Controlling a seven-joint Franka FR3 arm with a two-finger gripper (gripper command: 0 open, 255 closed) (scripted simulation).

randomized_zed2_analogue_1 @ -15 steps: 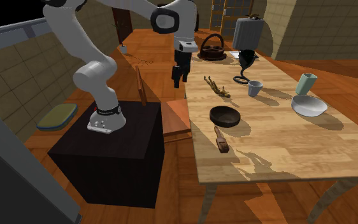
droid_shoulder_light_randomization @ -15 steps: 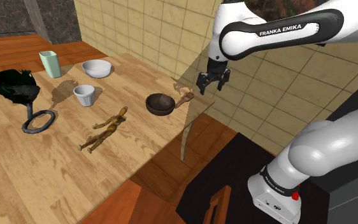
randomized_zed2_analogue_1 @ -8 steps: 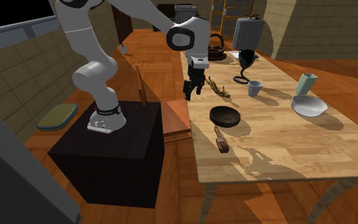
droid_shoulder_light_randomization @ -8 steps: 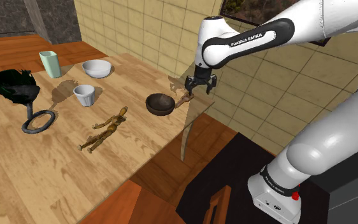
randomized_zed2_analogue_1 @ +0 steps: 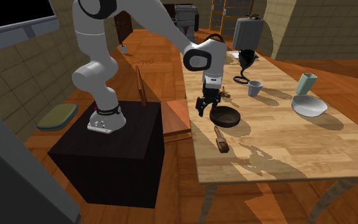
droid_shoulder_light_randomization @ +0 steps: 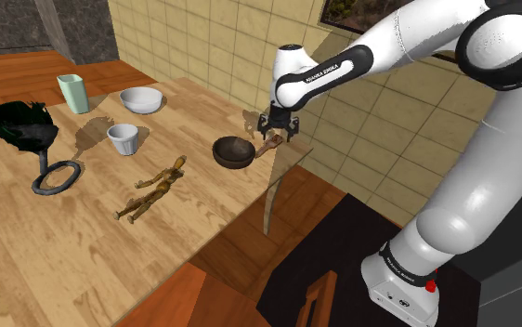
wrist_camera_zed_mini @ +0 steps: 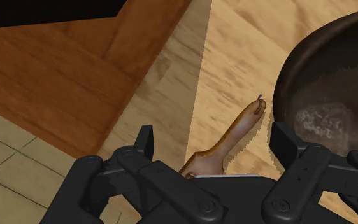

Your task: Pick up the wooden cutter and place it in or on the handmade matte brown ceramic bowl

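So, the hand (droid_shoulder_light_randomization: 278, 128) was hanging low over the tabletop (droid_shoulder_light_randomization: 55, 260), close to its right edge in the shoulder view, with its black fingers (wrist_camera_zed_mini: 143, 143) spread apart. The wrist view made that pretty clear: the slim handle of the wooden cutter (wrist_camera_zed_mini: 235, 130) ran up between the two fingers and neither one touched it, so nothing was pinched.

The cutter lay flat on the tabletop, right by that edge, with the tip of its handle just beside the rim of the dark brown bowl (wrist_camera_zed_mini: 337, 95). Honestly couldn't tell whether tip and rim actually touched. In the shoulder view the cutter sat just right of the bowl. In the second exterior view it was on the bowl's near side, with the hand at the bowl's left. The bowl stood upright on the wood.

Further left in the shoulder view a wooden figure (droid_shoulder_light_randomization: 155, 188) lay flat, with a white cup (droid_shoulder_light_randomization: 123, 138) a bit beyond it. A white bowl (droid_shoulder_light_randomization: 141, 99) and a pale green cup (droid_shoulder_light_randomization: 73, 93) stood toward the far side. A black ornament (droid_shoulder_light_randomization: 27, 135) with a ring base stood at the far left. The white arm (droid_shoulder_light_randomization: 417, 56) arched over from the stand (randomized_zed2_analogue_1: 107, 159), a black box on the wooden floor.
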